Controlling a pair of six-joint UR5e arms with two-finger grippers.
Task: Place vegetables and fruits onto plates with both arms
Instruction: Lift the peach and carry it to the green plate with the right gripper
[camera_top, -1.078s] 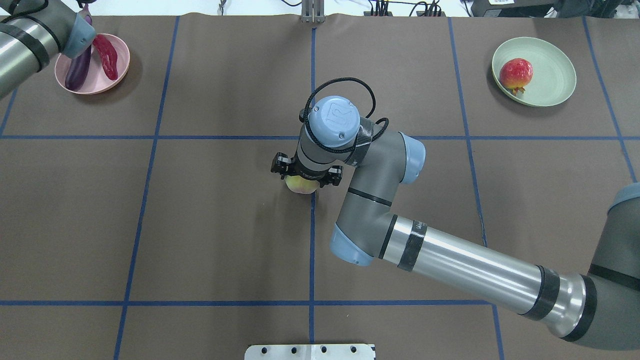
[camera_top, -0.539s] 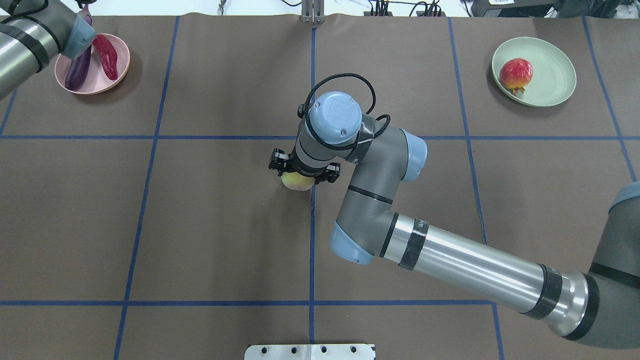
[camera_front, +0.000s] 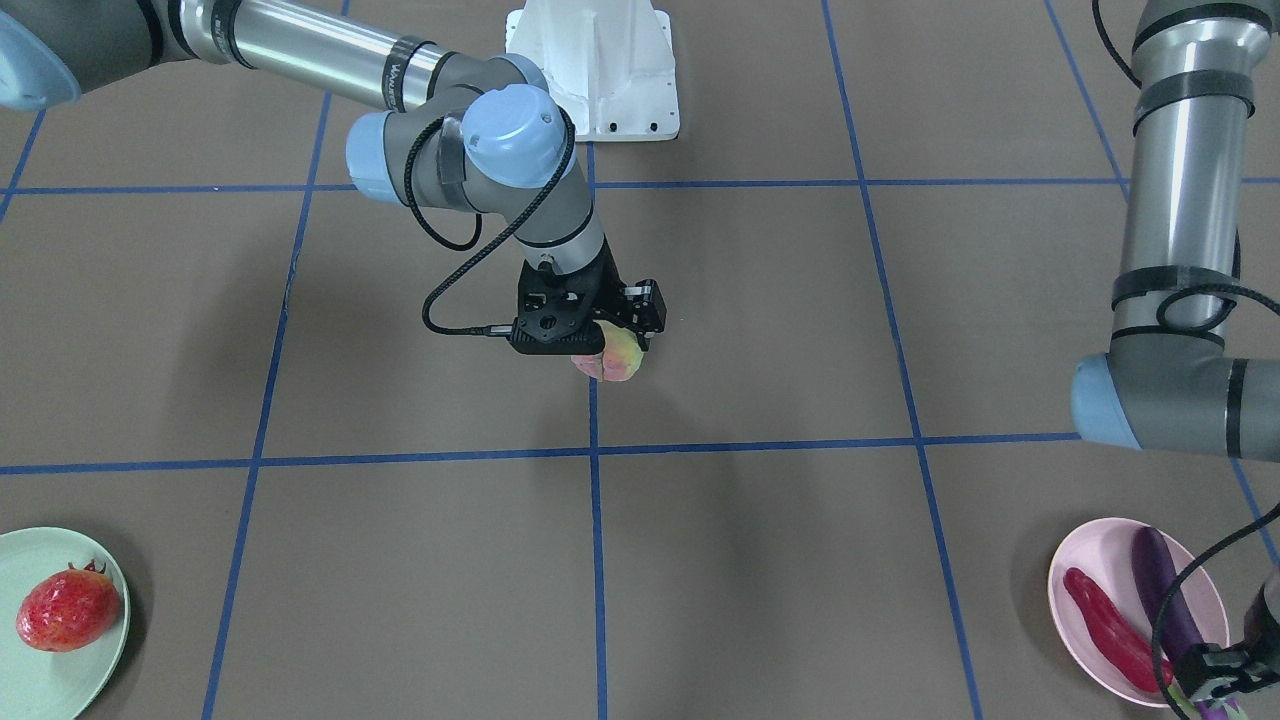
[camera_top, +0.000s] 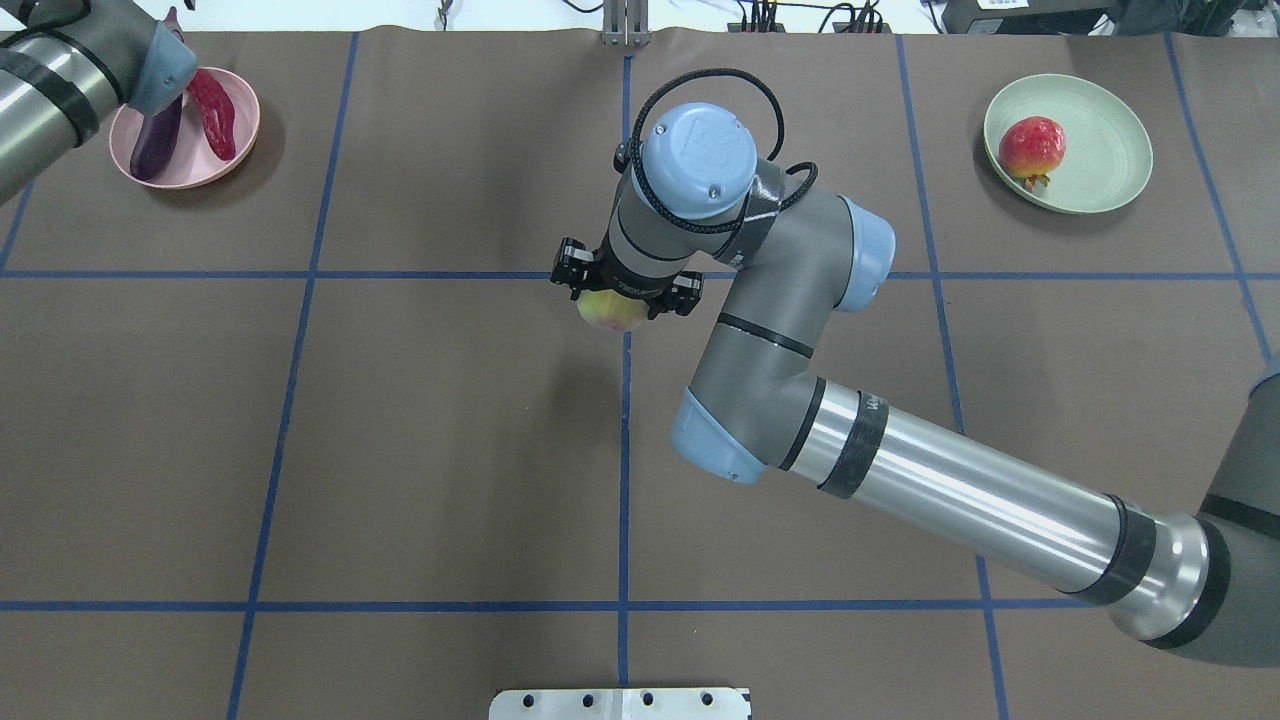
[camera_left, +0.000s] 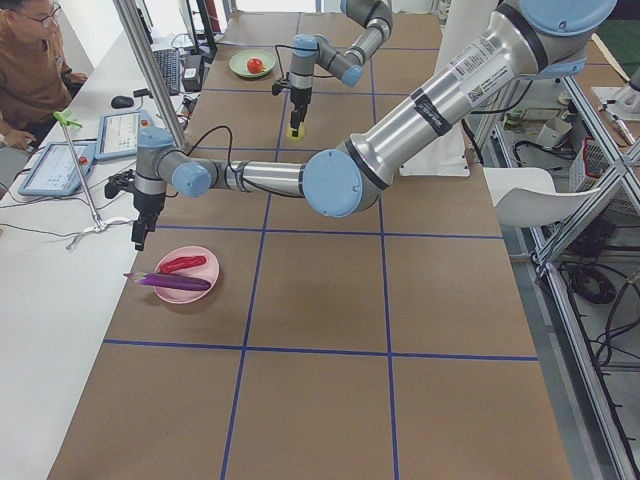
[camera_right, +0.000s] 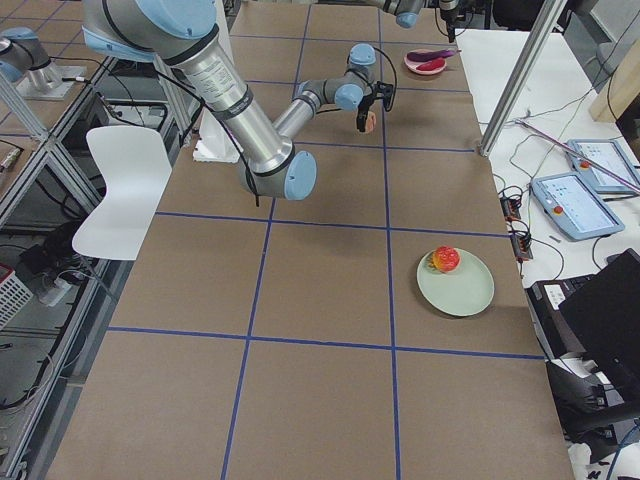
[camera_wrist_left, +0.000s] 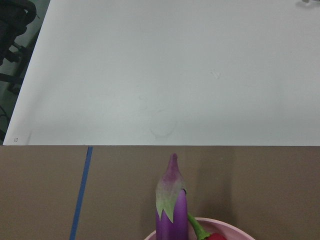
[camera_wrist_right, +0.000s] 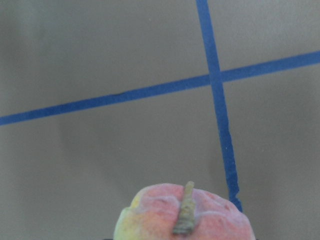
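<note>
Over the middle of the table (camera_top: 400, 450), we grip the peach (camera_top: 612, 312) between the fingers of our right gripper (camera_top: 625, 290), off the brown mat beside a blue line crossing. At the pink plate (camera_top: 243, 140), where the eggplant (camera_top: 155, 145) and chili (camera_top: 215, 115) lie side by side, our left gripper (camera_front: 1215, 672) hangs by the rim; we cannot tell how wide it stands. The strawberry-like fruit (camera_top: 1030, 147) sits on the mint plate (camera_top: 1110, 150).

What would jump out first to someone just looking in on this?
The right tool at mid-table, shut on the peach and holding it clear of the table. Then the far corners: the pink plate on the robot's left with eggplant and chili side by side, and the green plate on its right with one red fruit.
</note>
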